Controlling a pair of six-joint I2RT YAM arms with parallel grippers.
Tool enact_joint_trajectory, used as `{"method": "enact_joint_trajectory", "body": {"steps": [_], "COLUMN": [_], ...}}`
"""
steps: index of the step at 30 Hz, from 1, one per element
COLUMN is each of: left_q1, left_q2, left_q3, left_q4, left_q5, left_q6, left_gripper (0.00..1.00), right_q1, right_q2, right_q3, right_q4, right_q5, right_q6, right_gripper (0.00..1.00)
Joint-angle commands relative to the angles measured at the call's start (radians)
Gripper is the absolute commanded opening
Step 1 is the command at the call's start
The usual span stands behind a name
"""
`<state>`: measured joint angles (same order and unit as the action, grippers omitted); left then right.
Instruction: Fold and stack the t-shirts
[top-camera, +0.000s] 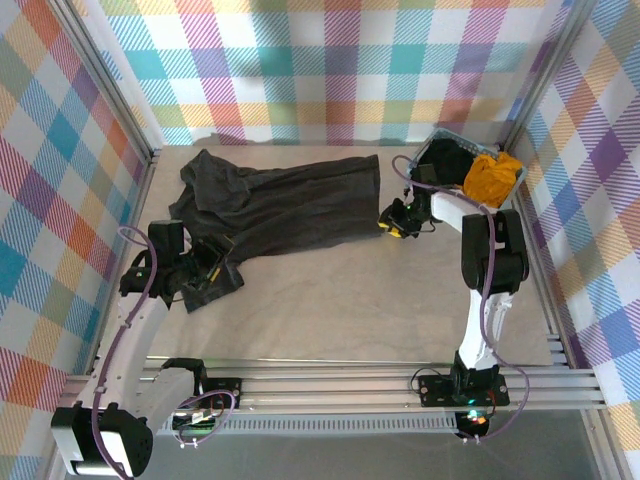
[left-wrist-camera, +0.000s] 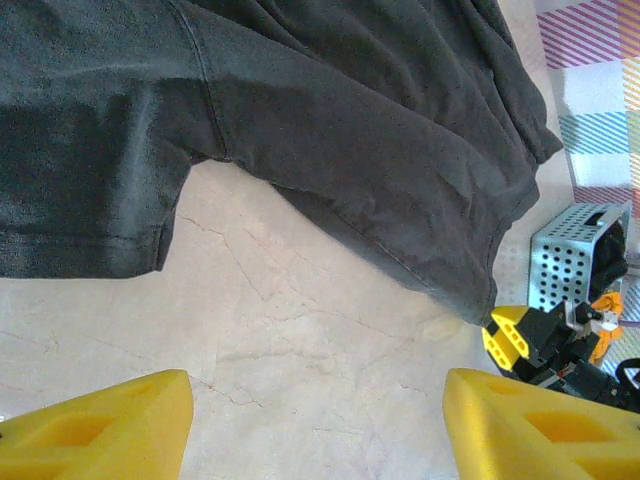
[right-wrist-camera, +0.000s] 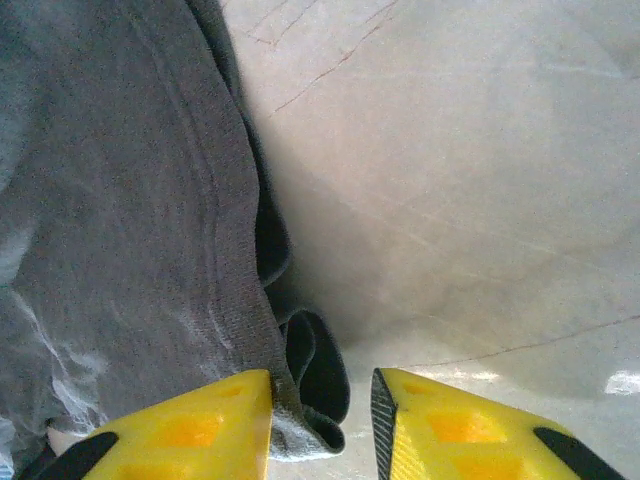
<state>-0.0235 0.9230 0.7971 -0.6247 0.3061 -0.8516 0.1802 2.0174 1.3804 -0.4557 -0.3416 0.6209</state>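
The charcoal t-shirt (top-camera: 280, 205) lies open and rumpled on the far half of the table (top-camera: 350, 300), with no fold made in it, so by my reading the task has barely begun. Its long axis runs across the table from left to right, tilting slightly toward the near side at the left. The bunched collar end points left, the hem right, and one sleeve (left-wrist-camera: 80, 230) trails toward the near left. The right pincer (right-wrist-camera: 320, 380) sits at the near hem corner, its jaws a little apart, with the cloth edge lying between them but not squeezed. The left pincer (left-wrist-camera: 318, 385) hangs just near the sleeve, jaws wide apart over bare table. A black shirt (top-camera: 452, 160) and a mustard shirt (top-camera: 493, 178) wait crumpled in the basket (left-wrist-camera: 570, 255) at the far right corner, so all the folding and stacking is left to do.
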Motion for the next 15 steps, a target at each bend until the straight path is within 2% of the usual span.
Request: {"method": "enact_joint_trajectory", "body": {"steps": [1, 6, 12, 15], "left_q1": [0.000, 0.000, 0.000, 0.000], "left_q2": [-0.027, -0.040, -0.052, -0.056], "left_q3": [-0.018, -0.020, -0.025, -0.023], "left_q4": [0.007, -0.002, -0.007, -0.010], "left_q5": [0.013, 0.013, 0.010, 0.011], "left_q6": [-0.015, -0.014, -0.016, -0.015], "left_gripper": [0.67, 0.67, 0.67, 0.67], "right_q1": [0.014, 0.017, 0.027, 0.028], "right_q2": [0.010, 0.014, -0.018, -0.066], "right_q3": [0.022, 0.022, 0.043, 0.045], "right_q4": [0.003, 0.030, 0.002, -0.051], "right_q5": [-0.020, -0.027, -0.017, -0.005], "right_q6": [0.011, 0.039, 0.060, 0.083], "right_gripper": [0.30, 0.25, 0.03, 0.00]}}
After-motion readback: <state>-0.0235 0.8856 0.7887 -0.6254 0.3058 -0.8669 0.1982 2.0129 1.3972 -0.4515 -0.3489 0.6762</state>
